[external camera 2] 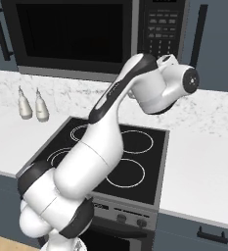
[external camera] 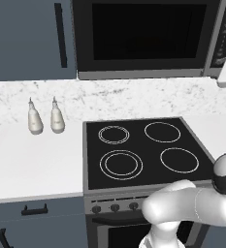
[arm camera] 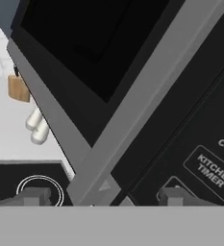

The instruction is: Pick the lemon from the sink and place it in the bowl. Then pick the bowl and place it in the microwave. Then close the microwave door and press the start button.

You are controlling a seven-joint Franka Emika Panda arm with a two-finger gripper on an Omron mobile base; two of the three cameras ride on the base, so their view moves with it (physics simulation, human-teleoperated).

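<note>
Microwave door (external camera: 148, 36) is shut flat against the microwave (external camera 2: 93, 34) mounted above the stove, so you cannot tell what sits in the cavity behind its black glass. You see that glass as a wide dark rectangle in a smooth grey frame, with the black keypad strip (external camera 2: 163, 29) just to its right. In the hand view the door's grey frame (arm camera: 147, 101) runs as a slanted band between the glass and the keypad, where a white-outlined button reads "KITCHEN TIMER" (arm camera: 214, 173).

Your gripper (arm camera: 101, 196) is held up close to the lower part of the keypad, just beside the door frame. The jaws stand wide apart with nothing between them; the two small grey fingertips (arm camera: 34, 196) show at the bottom of the hand view, one before the stove's edge, the other before the keypad.

Below, the glossy black cooktop (external camera: 143, 150) carries four thin white ring burners, and a row of round knobs (external camera: 115, 207) lines its steel front. On the pale speckled counter (external camera: 32, 164) to the left, two rounded, narrow-necked cream shakers (external camera: 45, 118) stand upright side by side against the marbled white backsplash (external camera: 109, 97). A tan block (arm camera: 18, 89) appears further left in the hand view; what it is you cannot tell.
</note>
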